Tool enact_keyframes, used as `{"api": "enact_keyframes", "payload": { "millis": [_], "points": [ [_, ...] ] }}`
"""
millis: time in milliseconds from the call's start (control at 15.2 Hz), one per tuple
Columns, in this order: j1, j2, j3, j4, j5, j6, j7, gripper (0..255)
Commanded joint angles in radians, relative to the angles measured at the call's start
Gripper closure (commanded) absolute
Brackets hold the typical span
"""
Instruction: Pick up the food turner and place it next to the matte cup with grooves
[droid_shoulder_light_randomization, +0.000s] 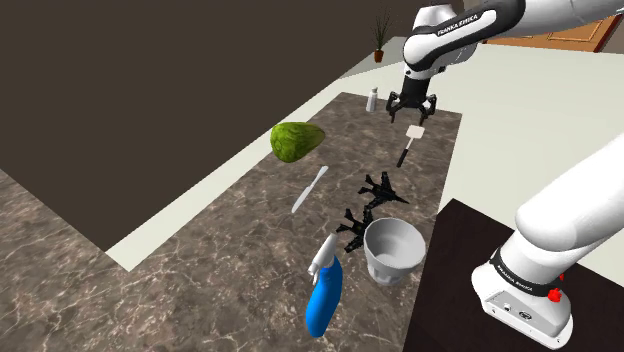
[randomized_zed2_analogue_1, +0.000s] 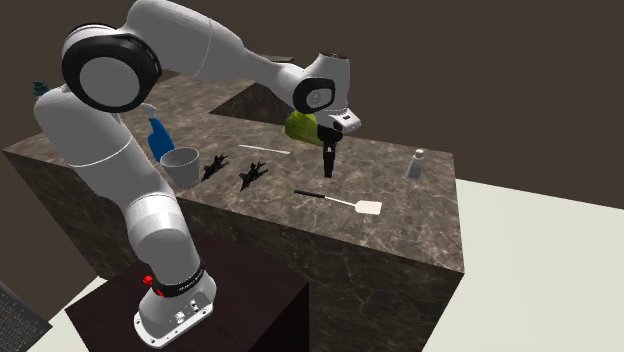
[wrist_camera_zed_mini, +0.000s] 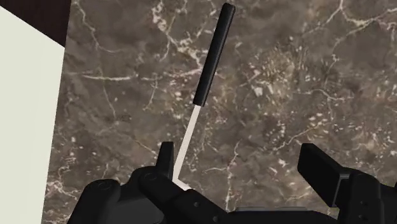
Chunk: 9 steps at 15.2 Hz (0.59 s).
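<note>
The food turner lies flat on the dark marble counter (droid_shoulder_light_randomization: 250, 260), with a white blade (droid_shoulder_light_randomization: 415, 131) and a black handle (droid_shoulder_light_randomization: 401, 156). In the second exterior view its blade (randomized_zed2_analogue_1: 368, 207) points to that view's right. My gripper (droid_shoulder_light_randomization: 412, 105) hangs open just above the blade end, holding nothing. In the wrist view the black handle (wrist_camera_zed_mini: 213, 54) and its white shaft (wrist_camera_zed_mini: 186, 143) run out from under one finger (wrist_camera_zed_mini: 165, 159); the blade is hidden under the hand. The grey cup (droid_shoulder_light_randomization: 392, 248) stands near my stand, well away from the gripper.
A blue spray bottle (droid_shoulder_light_randomization: 324, 295) stands beside the cup. Two small black figures (droid_shoulder_light_randomization: 380, 188) (droid_shoulder_light_randomization: 355, 228) lie between cup and turner. A white knife (droid_shoulder_light_randomization: 310, 188), a green lettuce (droid_shoulder_light_randomization: 296, 141) and a small grey bottle (droid_shoulder_light_randomization: 372, 99) also sit on the counter.
</note>
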<state>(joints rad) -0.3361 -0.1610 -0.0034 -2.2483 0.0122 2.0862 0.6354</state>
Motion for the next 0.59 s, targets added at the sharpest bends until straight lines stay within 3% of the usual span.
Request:
{"api": "enact_keyframes", "payload": {
  "millis": [0, 198, 528],
  "points": [
    [-0.022, 0.042, -0.017, -0.002, 0.014, 0.027, 0.062, 0],
    [-0.052, 0.104, -0.043, -0.012, 0.040, 0.074, 0.145, 0],
    [-0.054, 0.137, -0.045, -0.041, 0.047, 0.133, 0.151, 0]
  ]
}}
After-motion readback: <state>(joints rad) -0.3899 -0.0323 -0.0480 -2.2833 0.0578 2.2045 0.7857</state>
